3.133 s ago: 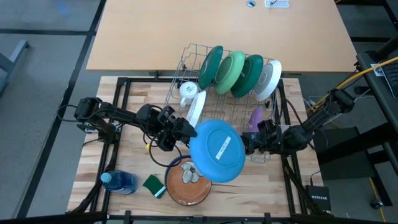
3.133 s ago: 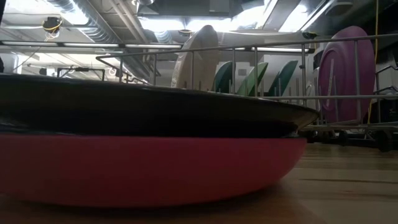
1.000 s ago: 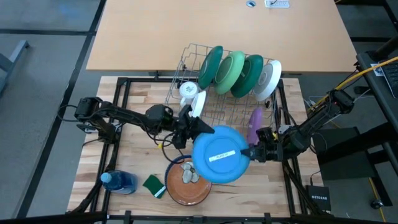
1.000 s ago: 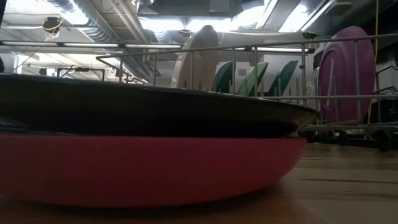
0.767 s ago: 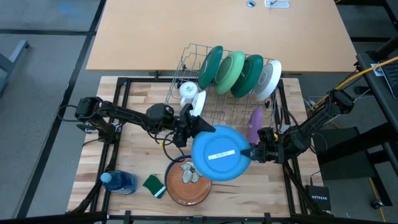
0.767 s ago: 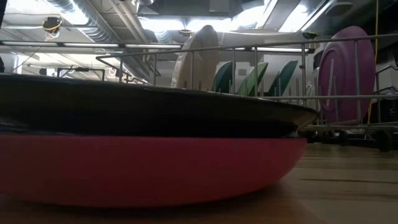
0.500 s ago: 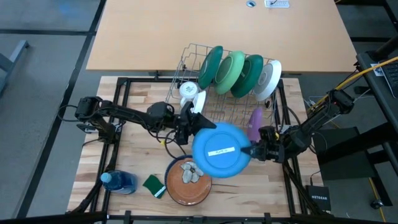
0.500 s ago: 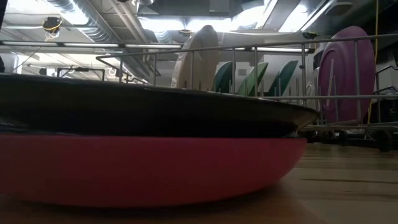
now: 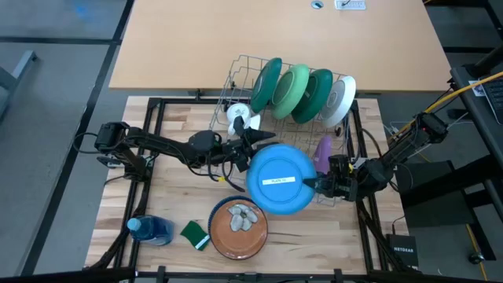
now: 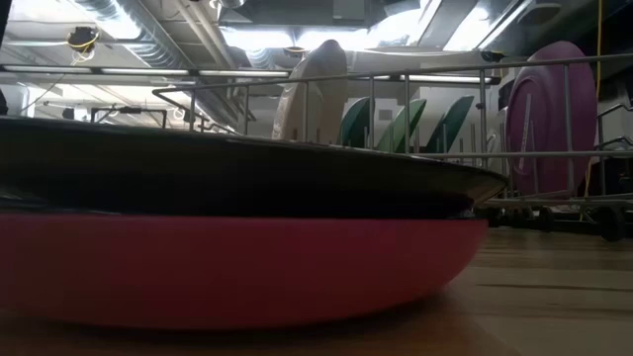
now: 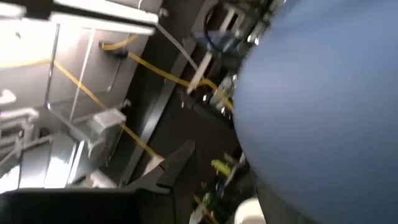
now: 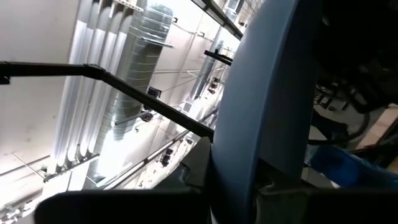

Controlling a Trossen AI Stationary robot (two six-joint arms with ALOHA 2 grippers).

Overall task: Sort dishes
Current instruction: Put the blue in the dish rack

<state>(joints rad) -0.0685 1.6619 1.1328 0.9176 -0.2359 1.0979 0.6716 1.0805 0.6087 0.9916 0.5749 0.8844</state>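
Blue plate (image 9: pixel 280 180) in right claw (image 9: pixel 321 184); rack (image 9: pixel 236 79) behind, brown plate (image 9: pixel 238 229) below.

- A lab or workshop test space, not a home kitchen.
- Exposed silver ducting (image 12: pixel 134 56) and bare pipes across an unfinished ceiling, with strip lighting (image 10: pixel 297 38) overhead.
- Butcher-block work table (image 9: pixel 177 200) ringed by a black metal frame (image 9: pixel 153 110), set against a plain tan desk (image 9: pixel 236 39).
- Grey floor (image 9: pixel 55 94) all around.
- Loose yellow cables (image 9: pixel 471 86) and a boxed network device (image 9: pixel 403 253) beside the rig.
- Wire dish rack (image 9: pixel 267 118) staged on the table as a prop.
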